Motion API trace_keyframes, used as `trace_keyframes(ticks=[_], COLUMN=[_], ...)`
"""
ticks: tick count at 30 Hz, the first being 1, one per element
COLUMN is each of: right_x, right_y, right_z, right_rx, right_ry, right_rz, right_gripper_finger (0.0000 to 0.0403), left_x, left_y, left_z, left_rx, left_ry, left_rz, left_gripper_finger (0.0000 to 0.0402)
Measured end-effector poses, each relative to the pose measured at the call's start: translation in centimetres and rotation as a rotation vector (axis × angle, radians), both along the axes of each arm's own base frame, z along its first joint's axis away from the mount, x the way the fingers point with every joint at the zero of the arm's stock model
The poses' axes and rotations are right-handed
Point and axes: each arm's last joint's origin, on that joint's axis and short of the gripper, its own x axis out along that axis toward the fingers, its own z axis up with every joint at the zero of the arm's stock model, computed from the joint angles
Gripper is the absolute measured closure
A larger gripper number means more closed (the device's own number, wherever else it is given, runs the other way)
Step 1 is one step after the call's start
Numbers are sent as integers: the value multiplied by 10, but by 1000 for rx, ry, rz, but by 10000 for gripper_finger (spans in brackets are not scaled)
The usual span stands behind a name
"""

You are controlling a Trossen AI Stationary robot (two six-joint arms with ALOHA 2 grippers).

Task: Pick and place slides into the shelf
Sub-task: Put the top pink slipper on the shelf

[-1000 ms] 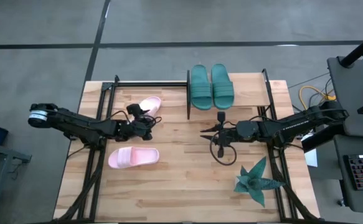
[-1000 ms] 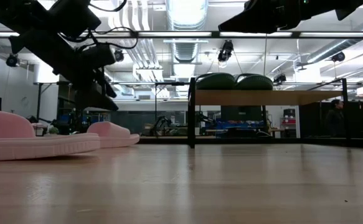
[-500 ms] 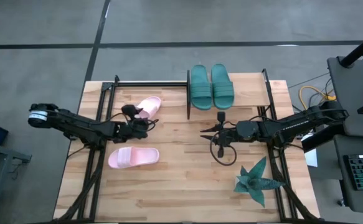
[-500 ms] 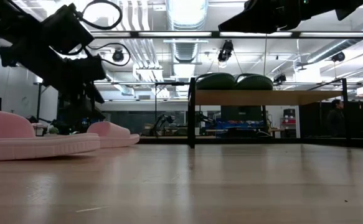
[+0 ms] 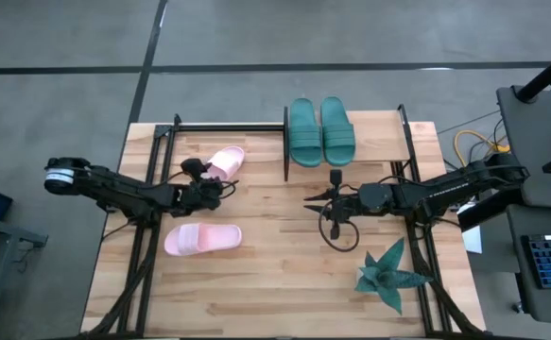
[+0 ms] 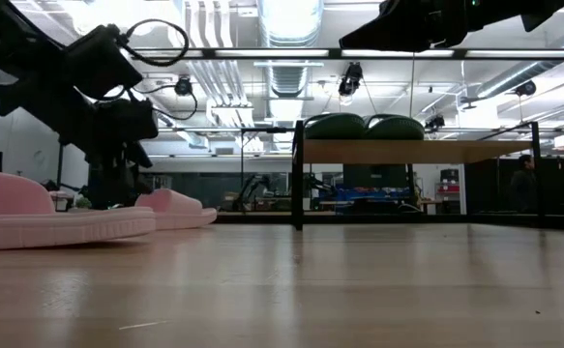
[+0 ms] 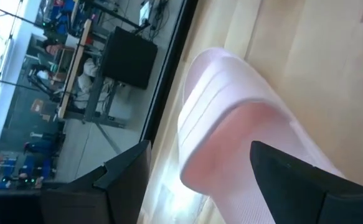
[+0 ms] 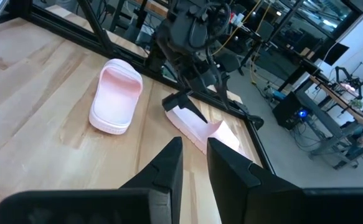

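Two dark teal slides (image 5: pixel 319 132) lie side by side on the light wood shelf (image 5: pixel 374 132), soles down. One pink slide (image 5: pixel 224 161) rests on the tabletop by the far left; the other pink slide (image 5: pixel 202 238) lies nearer. My left gripper (image 5: pixel 202 182) is open and low over the near end of the farther pink slide (image 7: pixel 231 124), one finger (image 7: pixel 125 177) on each side. My right gripper (image 5: pixel 311 200) hovers mid-table, narrowly open, holding nothing. My left gripper comes slanting down from the table's left at the near end of the farther pink slide (image 8: pixel 197 127). Its fingers stand on either side of that end. I cannot tell whether they touch the foam. The slide lies flat on the table.
A teal spiky plant (image 5: pixel 388 274) sits near the table's right near corner. Black uprights (image 5: pixel 286 142) frame the shelf, and black rails (image 5: pixel 143 236) run along both table sides. The shelf board has bare wood to the right of the teal pair.
My left gripper has moved down and a little toward the table's left, still open over the near end of the farther pink slide. The slides have not moved, and my right arm has kept still.
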Motion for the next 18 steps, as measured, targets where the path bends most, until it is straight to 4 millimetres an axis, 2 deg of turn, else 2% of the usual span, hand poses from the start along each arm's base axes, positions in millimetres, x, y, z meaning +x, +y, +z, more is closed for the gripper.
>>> trace_keyframes(ticks=[18], right_x=[0], right_y=[0], right_z=[0], right_rx=[0], right_ry=[2], right_rz=[0], right_gripper_finger=[339], left_x=[26], left_y=[15], left_z=[-18], left_rx=[91], left_ry=[166], left_rz=[-41], left_gripper_finger=[143])
